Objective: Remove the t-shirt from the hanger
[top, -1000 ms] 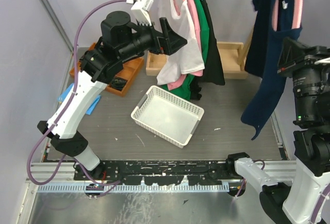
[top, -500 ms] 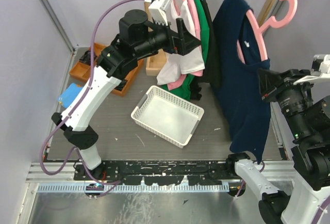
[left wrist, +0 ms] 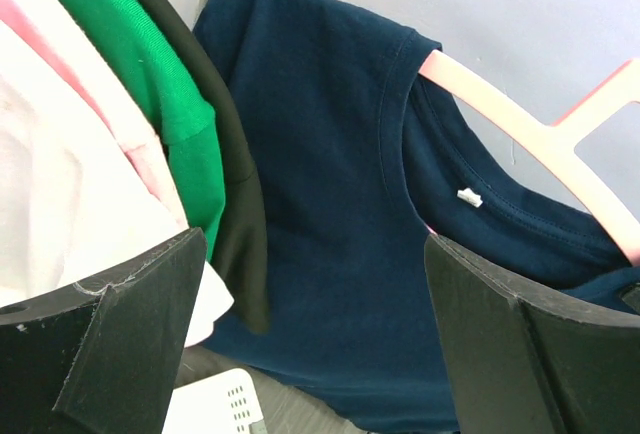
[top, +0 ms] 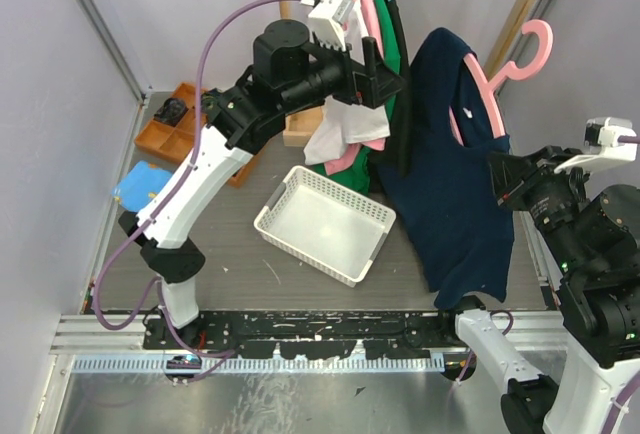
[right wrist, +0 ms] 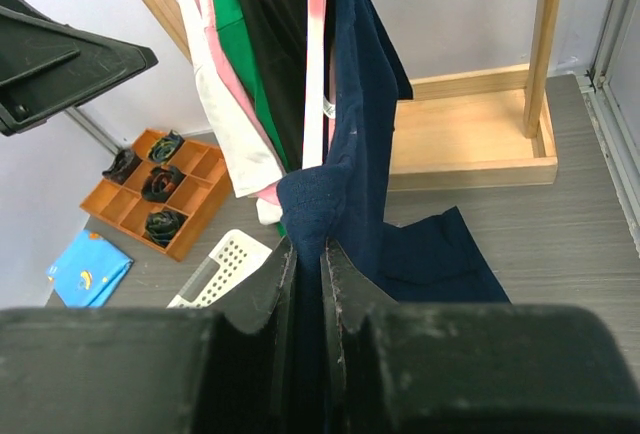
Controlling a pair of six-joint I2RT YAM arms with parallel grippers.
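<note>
A navy t-shirt (top: 450,194) hangs on a pink hanger (top: 495,79) held in the air right of centre. My right gripper (top: 503,176) is shut on the shirt's shoulder fabric at the hanger's lower end. In the right wrist view the navy cloth (right wrist: 355,124) bunches between the closed jaws (right wrist: 322,246), and the hanger (right wrist: 316,74) shows edge-on above. My left gripper (top: 390,74) is raised and open, just left of the shirt, with nothing between its fingers. Its wrist view looks straight at the t-shirt (left wrist: 320,184) and the hanger arm (left wrist: 510,119) between the spread fingers (left wrist: 120,344).
White, pink, green and black shirts (top: 350,114) hang on a wooden rack behind my left gripper. A white basket (top: 325,224) lies on the table centre. An orange compartment tray (top: 175,124) and a blue cloth (top: 140,186) sit at left. A wooden post (top: 525,4) leans at back right.
My right arm has swung the navy t-shirt and hanger leftward toward the centre. My left arm has moved right toward the shirt, staying open.
</note>
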